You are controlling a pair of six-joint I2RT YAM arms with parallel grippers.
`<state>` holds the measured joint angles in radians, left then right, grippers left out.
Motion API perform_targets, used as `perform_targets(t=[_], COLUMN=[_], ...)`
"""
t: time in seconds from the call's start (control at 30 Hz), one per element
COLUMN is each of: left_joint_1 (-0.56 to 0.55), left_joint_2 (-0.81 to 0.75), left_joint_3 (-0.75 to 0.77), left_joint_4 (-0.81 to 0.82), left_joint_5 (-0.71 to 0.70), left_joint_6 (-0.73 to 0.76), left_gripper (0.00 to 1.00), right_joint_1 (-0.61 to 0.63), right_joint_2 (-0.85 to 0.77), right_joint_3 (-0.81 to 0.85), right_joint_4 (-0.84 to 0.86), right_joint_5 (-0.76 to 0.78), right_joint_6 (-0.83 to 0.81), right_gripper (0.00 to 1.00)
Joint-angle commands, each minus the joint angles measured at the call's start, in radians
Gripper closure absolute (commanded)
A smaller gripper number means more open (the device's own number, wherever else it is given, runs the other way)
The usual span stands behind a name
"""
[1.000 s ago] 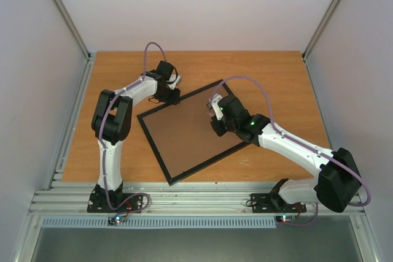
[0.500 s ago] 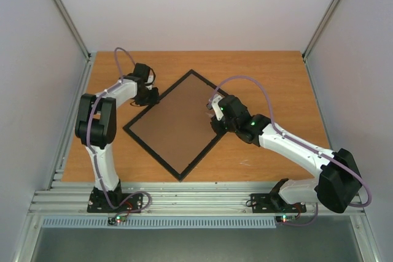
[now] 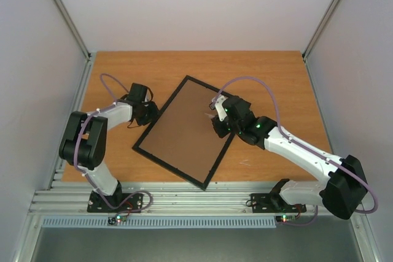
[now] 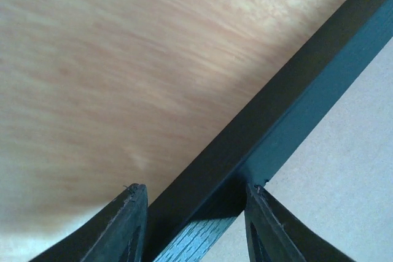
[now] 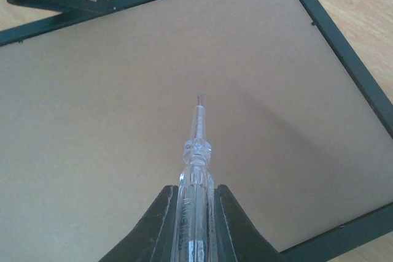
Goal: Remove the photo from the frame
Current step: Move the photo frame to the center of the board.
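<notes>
Looking for the photo: not visible in any view. My read is that it sits inside the frame [image 3: 170,167], under the backing board [image 3: 184,133], so none of it is out yet.

Frame lies face down, flat on the tabletop [image 3: 276,78], roughly centre and turned diagonal. One corner points far, the opposite one sits close to the near edge. The brown board faces up and looks seated flush inside the black rails on every side I can see. No lifted corner, no gap. There's one small mark on the right rail in the right wrist view, too small to call a tab.

At the left rail, around its middle, the left fingers [image 4: 132,225] straddle the black strip. One is on the tabletop side, one over the board, and they read as loose around it. I take that as turning the frame.

Over the right part of the board, the right fingers [image 5: 163,225] are clenched on a clear tool [image 5: 198,133]. It's slim and transparent, like a pen or small driver. The tip points at bare board, well above it; no contact. It's well apart from any rail.

Progress call: early.
- Done: frame face down, straddled at one rail, tool in hand.
- Left: free the board at its edge, lift it off, then pull the photo.

The tip is mid-board, so I'd expect it has to reach a rail before any prying.
</notes>
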<state>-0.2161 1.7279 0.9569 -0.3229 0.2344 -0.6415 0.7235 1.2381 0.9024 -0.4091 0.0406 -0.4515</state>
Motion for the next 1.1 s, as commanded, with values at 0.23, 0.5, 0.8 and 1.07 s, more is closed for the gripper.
perform_targets(t=[0.23, 0.5, 0.8, 1.07], left_joint_1=[-0.148, -0.206, -0.210, -0.220], left_joint_2=[-0.093, -0.195, -0.453, -0.612], left_joint_3=[-0.182, -0.252, -0.316, -0.388], left_joint_4=[0.111, 0.161, 0.131, 0.365], left_joint_5=[0.013, 0.042, -0.024, 0.078], left_joint_6=[-0.306, -0.358, -0.392, -0.559], left_gripper=[0.55, 0.55, 0.42, 0.27], right_joint_1=[-0.005, -0.003, 0.016, 0.088], right_joint_2=[-0.024, 0.004, 0.049, 0.085], right_joint_3=[-0.011, -0.002, 0.022, 0.026], right_joint_4=[-0.001, 0.014, 0.071, 0.225], right_joint_5=[-0.058, -0.101, -0.135, -0.110], right_joint_6=[0.034, 0.049, 0.074, 0.110], right_gripper=[0.99, 0.99, 0.99, 0.99])
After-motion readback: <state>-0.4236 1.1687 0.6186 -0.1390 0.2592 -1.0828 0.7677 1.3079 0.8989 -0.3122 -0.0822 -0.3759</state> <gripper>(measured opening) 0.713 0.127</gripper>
